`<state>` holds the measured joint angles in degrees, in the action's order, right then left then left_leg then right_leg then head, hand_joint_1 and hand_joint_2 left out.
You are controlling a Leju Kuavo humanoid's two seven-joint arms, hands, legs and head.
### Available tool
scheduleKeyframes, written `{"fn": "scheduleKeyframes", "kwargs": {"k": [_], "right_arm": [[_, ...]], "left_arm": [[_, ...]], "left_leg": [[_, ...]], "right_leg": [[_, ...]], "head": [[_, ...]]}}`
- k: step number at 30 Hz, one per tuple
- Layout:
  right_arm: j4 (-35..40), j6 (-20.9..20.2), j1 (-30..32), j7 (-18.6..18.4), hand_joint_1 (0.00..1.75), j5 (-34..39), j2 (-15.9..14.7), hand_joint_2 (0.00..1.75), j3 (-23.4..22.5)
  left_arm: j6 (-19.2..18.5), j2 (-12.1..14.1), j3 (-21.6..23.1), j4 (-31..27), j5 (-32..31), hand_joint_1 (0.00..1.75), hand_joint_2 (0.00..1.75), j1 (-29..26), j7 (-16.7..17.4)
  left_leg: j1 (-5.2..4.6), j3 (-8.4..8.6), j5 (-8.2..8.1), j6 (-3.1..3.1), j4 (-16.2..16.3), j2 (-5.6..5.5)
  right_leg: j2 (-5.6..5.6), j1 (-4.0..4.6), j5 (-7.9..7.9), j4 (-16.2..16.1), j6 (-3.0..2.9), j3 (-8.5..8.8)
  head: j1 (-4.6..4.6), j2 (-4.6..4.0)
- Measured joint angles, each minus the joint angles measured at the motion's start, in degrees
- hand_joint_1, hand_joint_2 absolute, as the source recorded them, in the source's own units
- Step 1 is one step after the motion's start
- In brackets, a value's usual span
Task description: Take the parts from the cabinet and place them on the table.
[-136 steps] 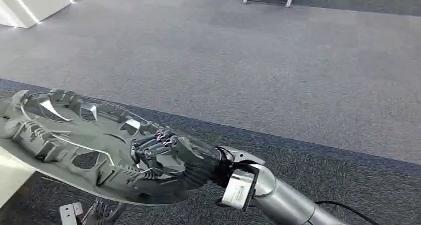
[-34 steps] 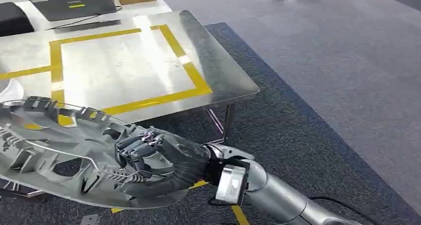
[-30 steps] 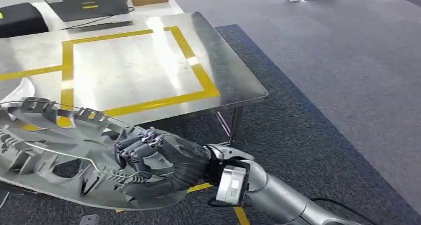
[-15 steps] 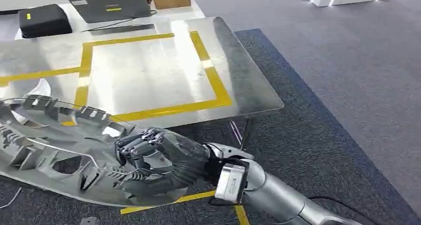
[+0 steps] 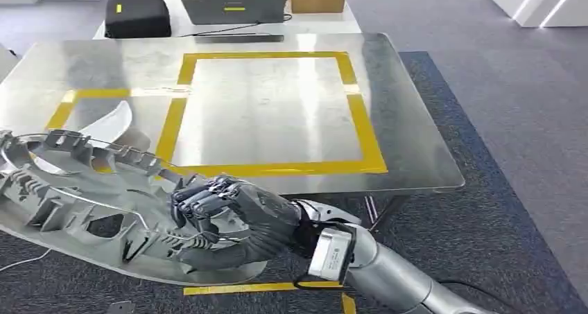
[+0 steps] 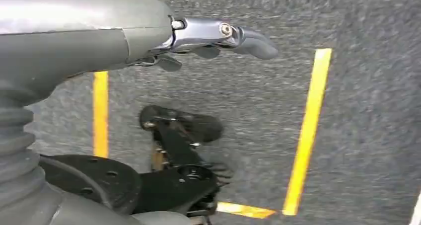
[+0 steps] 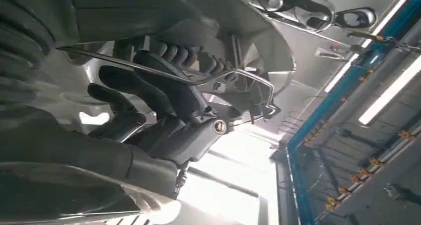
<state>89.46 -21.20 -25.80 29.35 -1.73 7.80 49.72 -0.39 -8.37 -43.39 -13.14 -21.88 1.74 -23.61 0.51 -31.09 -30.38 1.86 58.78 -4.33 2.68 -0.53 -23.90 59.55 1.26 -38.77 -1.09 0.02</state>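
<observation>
Grey carpet with yellow floor tape; steel table with a yellow taped square (image 5: 416, 147) at 12 o'clock. Large grey ribbed plastic panel part (image 5: 76, 196) at 9 o'clock, off the table, overlapping its near-left edge, long axis 9 to 3, far end toward 9. Right hand (image 5: 232, 224) grips its right end, fingers curled around a wire. Left hand (image 6: 218, 34) hangs over carpet, holding nothing; fingers' spread unclear.

A silver table (image 5: 416, 154) bears a yellow tape square (image 5: 364, 120); the carpet (image 5: 485, 210) is dark grey.
</observation>
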Motion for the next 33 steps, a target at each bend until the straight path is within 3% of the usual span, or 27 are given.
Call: {"fn": "scheduleKeyframes", "kwargs": {"k": [1, 2, 4, 5, 6, 7, 10, 11, 12, 14, 15, 16, 17, 20, 21, 22, 24, 25, 26, 27, 29, 30, 31, 33], "right_arm": [[-0.1, 0.0, 0.0, 0.1, 1.75, 0.1, 0.0, 1.75, -0.2], [-0.2, 0.1, 0.0, 0.0, 1.75, 0.0, 0.0, 1.75, -0.2], [-0.2, 0.1, 0.0, -0.1, 1.75, -0.1, 0.0, 1.75, -0.5], [-0.2, 0.1, 0.1, -0.1, 1.75, -0.1, 0.0, 1.75, -0.6], [-0.2, 0.2, 0.1, -0.2, 1.75, -0.3, 0.0, 1.75, -0.7], [-0.2, 0.2, 0.0, -0.3, 1.75, -0.4, 0.0, 1.75, -0.7], [-0.2, 0.4, 0.0, -0.4, 1.75, -1.0, 0.0, 1.75, -0.7], [-0.2, 0.6, 0.0, -0.5, 1.75, -1.2, 0.0, 1.75, -0.7], [-0.2, 0.8, 0.0, -0.7, 1.75, -1.3, 0.0, 1.75, -0.7], [-0.2, 0.9, 0.0, -0.9, 1.75, -1.6, 0.0, 1.75, -0.7], [-0.2, 0.9, 0.0, -0.9, 1.75, -1.6, 0.0, 1.75, -0.7], [-0.3, 1.0, -0.1, -0.9, 1.75, -1.7, 0.0, 1.75, -0.7], [-0.4, 1.0, -0.1, -0.9, 1.75, -1.8, 0.0, 1.75, -0.7], [-0.4, 1.7, -0.2, -1.2, 1.75, -2.7, 0.0, 1.75, -0.7], [-0.4, 2.1, -0.4, -1.5, 1.75, -3.0, 0.1, 1.75, -0.7], [-0.5, 2.4, -0.8, -1.5, 1.75, -3.1, 0.1, 1.75, -0.7], [-1.0, 3.0, -1.4, -1.7, 1.75, -3.1, 0.1, 1.75, -1.0], [-1.5, 3.2, -1.5, -1.9, 1.75, -3.1, 0.1, 1.75, -1.3], [-2.0, 3.4, -1.6, -2.2, 1.75, -3.1, 0.0, 1.75, -1.5], [-2.6, 3.6, -1.8, -2.5, 1.75, -3.2, 0.0, 1.75, -1.8], [-3.8, 4.0, -2.4, -3.1, 1.75, -3.4, 0.1, 1.75, -2.3], [-4.6, 4.1, -3.0, -3.3, 1.75, -3.5, 0.1, 1.75, -2.6], [-5.3, 4.1, -3.5, -3.4, 1.75, -3.6, 0.1, 1.75, -2.6], [-6.4, 4.3, -4.5, -3.7, 1.75, -4.1, 0.3, 1.75, -2.7]], "left_arm": [[0.0, 0.0, -0.1, 0.0, 0.0, 0.00, 1.75, 0.3, -0.1], [0.0, 0.0, -0.1, 0.0, 0.0, 0.00, 1.75, 0.4, -0.1], [-0.1, -0.2, -0.2, 0.1, 0.0, 0.00, 1.75, 0.1, -0.3], [-0.1, -0.1, -0.3, 0.1, 0.0, 0.00, 1.75, 0.2, -0.9], [-0.2, -0.1, -0.5, 0.1, 0.0, 0.00, 1.75, 0.3, -1.9], [-0.2, -0.2, -0.6, 0.1, -0.1, 0.00, 1.75, 0.6, -2.5], [-0.5, -0.2, -0.6, 0.1, -0.2, 0.00, 1.75, 0.7, -3.5], [-0.5, -0.2, -0.7, 0.1, -0.2, 0.00, 1.75, 0.6, -3.5], [-0.6, -0.1, -0.7, 0.1, -0.3, 0.00, 1.75, 0.4, -3.7], [-0.9, 0.1, -0.8, 0.1, -0.4, 0.00, 1.75, 0.4, -3.9], [-0.9, 0.1, -0.9, 0.1, -0.5, 0.00, 1.75, 0.4, -4.0], [-1.0, 0.2, -1.0, 0.2, -0.6, 0.00, 1.75, 0.6, -4.1], [-1.3, 0.1, -1.0, 0.2, -0.6, 0.00, 1.75, 0.8, -4.2], [-2.1, 0.1, -1.0, 0.2, -0.8, 0.00, 1.75, 0.5, -4.3], [-2.3, 0.1, -1.0, 0.2, -1.0, 0.00, 1.75, 0.5, -4.4], [-2.3, 0.2, -1.0, 0.2, -1.2, 0.00, 1.75, 0.6, -4.5], [-2.6, 0.2, -1.1, 0.2, -1.5, 0.00, 1.75, 0.9, -4.7], [-2.6, 0.2, -1.1, 0.2, -1.8, 0.00, 1.75, 1.0, -4.8], [-2.7, 0.2, -1.1, 0.2, -1.9, 0.00, 1.75, 0.9, -4.8], [-2.8, 0.2, -1.1, 0.2, -2.2, 0.00, 1.75, 0.9, -4.9], [-2.8, 0.2, -1.1, 0.2, -2.5, 0.00, 1.75, 0.9, -4.9], [-2.9, 0.2, -1.1, 0.2, -2.8, 0.00, 1.75, 0.9, -5.0], [-3.0, 0.2, -1.1, 0.2, -3.0, 0.00, 1.75, 1.0, -5.1], [-3.1, 0.2, -1.1, 0.2, -3.3, 0.00, 1.75, 1.2, -5.1]], "left_leg": [[-0.07, 0.53, -0.26, -0.38, 0.3, -0.60], [0.19, 0.28, -0.76, -0.95, -0.1, -0.91], [0.21, 1.26, -0.02, -1.62, 0.0, -1.01], [0.14, 1.74, -0.49, -1.84, -0.1, -0.97], [-0.05, 0.68, -0.31, -2.14, 2.1, 1.42], [-0.02, -1.45, -0.55, -2.48, 5.8, 2.87], [0.25, -8.33, -5.72, -3.22, 15.5, 3.69], [0.32, -9.34, -5.85, -3.34, 15.8, 3.72], [0.41, -9.19, -4.01, -3.41, 13.7, 3.79], [0.40, -6.74, 3.21, -3.16, 4.8, 4.58], [0.20, -5.88, 6.59, -2.85, 0.6, 6.37], [-0.60, -6.48, 4.58, -2.75, 1.1, 7.54], [-0.81, -6.49, 5.32, -1.94, 0.6, 7.37], [-0.62, -6.03, 5.70, -0.90, 0.4, 5.71], [-0.33, -5.75, 5.73, -0.69, 0.1, 5.32], [-0.25, -5.69, 5.60, -0.36, 0.0, 4.89], [-0.26, -5.67, 5.33, 0.03, 0.0, 3.86], [-0.31, -5.63, 5.22, 0.19, 0.1, 3.33], [-0.33, -5.49, 5.13, 0.18, 0.1, 2.77], [-0.34, -5.29, 5.01, 0.17, 0.1, 2.15], [-0.35, -4.74, 4.72, 0.03, 0.1, 0.84], [-0.34, -4.49, 4.55, -0.16, 0.1, 0.23], [-0.44, -4.68, 4.54, -0.44, 0.1, 0.01], [-0.02, -5.30, 4.87, -1.10, 0.3, -0.64]], "right_leg": [[0.51, -0.01, -2.44, -0.3, -0.21, -0.14], [0.19, 0.27, -2.23, -0.5, -0.25, 0.82], [-0.51, 0.54, -1.89, -1.0, -1.01, 1.79], [-0.90, 0.11, -1.87, -1.5, -1.18, 2.78], [-1.40, 0.00, -2.04, -1.9, -1.39, 3.82], [-1.95, 0.01, -2.43, -2.0, -1.82, 4.33], [-3.17, 0.02, -3.94, -2.0, -1.99, 5.74], [-3.49, 0.01, -4.47, -2.0, -1.99, 6.39], [-3.80, 0.02, -5.09, -2.0, -1.95, 7.23], [-4.51, 0.02, -6.30, -2.0, -1.68, 8.87], [-4.90, 0.11, -6.86, -2.1, -1.46, 9.08], [-5.22, 0.31, -7.16, -2.0, -1.12, 9.57], [-5.48, 0.47, -7.42, -2.0, -0.67, 9.36], [-7.03, 0.62, -8.28, -2.5, 0.57, 10.36], [-5.48, 0.42, -9.27, -1.9, 0.88, 9.83], [-3.87, 0.34, -10.58, 0.7, 0.99, 8.58], [-2.99, 0.23, -14.33, 10.5, 1.22, 3.06], [-2.85, 0.27, -15.41, 14.9, 1.27, 0.28], [-2.82, 0.27, -14.95, 16.5, 1.25, -1.36], [-2.80, 0.28, -13.07, 15.5, 1.15, -1.58], [-2.32, 0.29, -6.59, 6.9, 0.65, 1.31], [-1.14, 0.31, -3.52, 1.2, 0.20, 3.40], [0.53, 0.22, -4.34, 0.3, -0.23, 4.30], [0.15, 0.46, -4.53, -1.1, -0.44, 4.99]], "head": [[-0.38, 0.00], [-0.09, 0.00], [0.07, 0.00], [0.02, 0.00], [0.00, 0.00], [-0.44, 0.00], [-0.33, 0.00], [-0.39, 0.00], [-0.35, 0.00], [-0.37, 0.00], [-0.35, 0.00], [-0.26, 0.00], [-0.44, 0.00], [-0.26, 0.00], [-0.16, 0.00], [0.09, 0.00], [0.21, 0.00], [0.24, 0.00], [0.24, 0.00], [0.22, 0.00], [0.24, 0.00], [0.28, 0.00], [0.06, 0.00], [0.07, 0.00]]}}
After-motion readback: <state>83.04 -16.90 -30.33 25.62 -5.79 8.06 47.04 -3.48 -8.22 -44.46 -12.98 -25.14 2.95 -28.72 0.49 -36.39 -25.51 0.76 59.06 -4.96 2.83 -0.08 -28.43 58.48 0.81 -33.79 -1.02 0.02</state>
